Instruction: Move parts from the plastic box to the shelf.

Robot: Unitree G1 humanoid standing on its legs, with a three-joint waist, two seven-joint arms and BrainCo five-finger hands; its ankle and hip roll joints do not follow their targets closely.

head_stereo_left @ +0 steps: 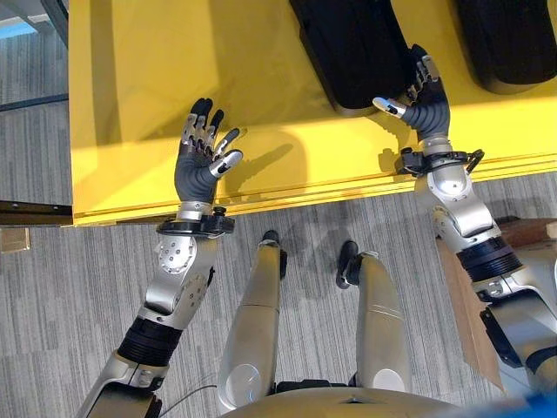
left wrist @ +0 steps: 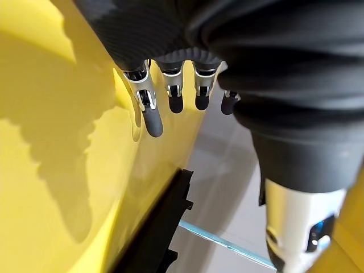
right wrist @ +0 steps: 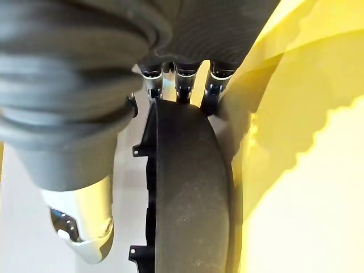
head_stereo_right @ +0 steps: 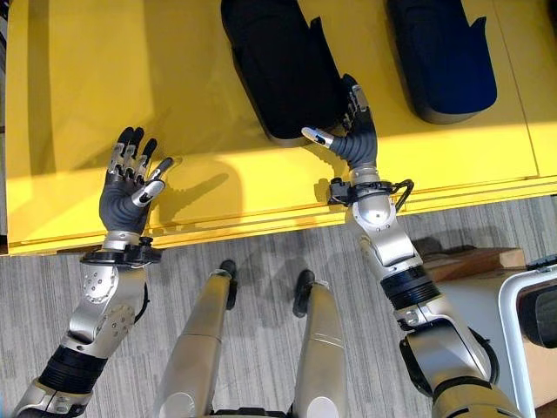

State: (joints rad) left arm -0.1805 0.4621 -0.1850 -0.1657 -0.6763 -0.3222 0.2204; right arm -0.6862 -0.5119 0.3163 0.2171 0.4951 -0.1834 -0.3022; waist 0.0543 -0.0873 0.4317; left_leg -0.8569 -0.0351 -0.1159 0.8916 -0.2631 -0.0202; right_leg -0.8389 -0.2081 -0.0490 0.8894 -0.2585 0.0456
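Observation:
Two black moulded parts lie on a yellow shelf surface (head_stereo_left: 148,104). My right hand (head_stereo_left: 428,111) is at the near end of the left black part (head_stereo_left: 357,43), its straight fingers (right wrist: 182,85) resting on the part's rounded rim (right wrist: 190,199) and its thumb spread away to the side. The second black part (head_stereo_right: 444,61) lies further right, untouched. My left hand (head_stereo_left: 196,170) hovers over bare yellow surface (left wrist: 45,142) near the front edge, open, fingers (left wrist: 151,116) spread, with nothing in it.
The yellow surface's front edge (head_stereo_left: 287,196) runs across just beyond my wrists, with grey carpet floor (head_stereo_left: 52,305) below it. A brown cardboard piece (head_stereo_right: 470,259) and a white frame (head_stereo_right: 509,340) stand on the floor at the right.

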